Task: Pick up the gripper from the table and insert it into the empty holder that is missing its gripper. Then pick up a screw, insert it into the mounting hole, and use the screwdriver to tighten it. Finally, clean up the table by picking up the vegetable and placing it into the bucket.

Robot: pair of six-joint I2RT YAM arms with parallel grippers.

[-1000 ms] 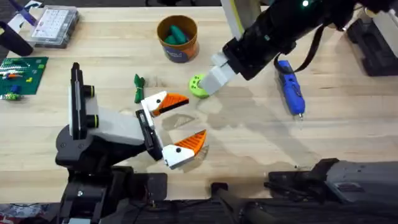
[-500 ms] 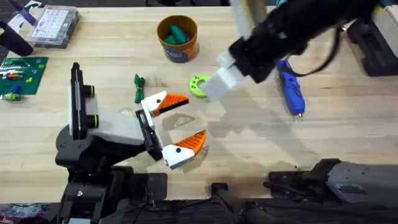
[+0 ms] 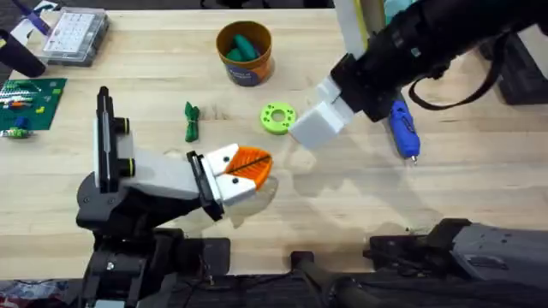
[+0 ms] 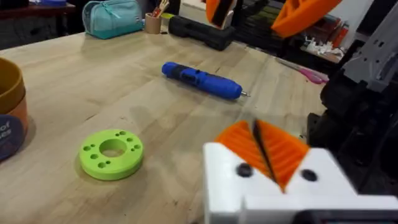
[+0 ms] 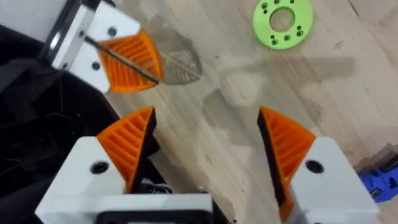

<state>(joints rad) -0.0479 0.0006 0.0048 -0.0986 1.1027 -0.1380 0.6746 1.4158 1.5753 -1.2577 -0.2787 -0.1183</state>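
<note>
My left gripper (image 3: 247,166) rests low over the table (image 3: 360,205) near the front middle, its orange pads pressed together with nothing visible between them; the left wrist view shows it shut (image 4: 264,149). My right gripper (image 3: 310,128) hangs open above the table just right of a lime green ring (image 3: 276,117), with an empty gap between its fingers (image 5: 208,149). The blue screwdriver (image 3: 402,128) lies flat on the right, partly under the right arm. The dark green vegetable (image 3: 190,120) lies left of the ring. The orange bucket (image 3: 244,53) stands at the back with teal pieces inside. Holder and screw are out of view.
A clear parts box (image 3: 77,34) and a green circuit board (image 3: 30,103) sit at the far left. The ring (image 4: 112,152) lies between both grippers. Dark cases stand at the right edge (image 3: 518,73).
The left gripper's fingers have closed from wide open. The right arm has pulled back to the right, away from the green ring.
</note>
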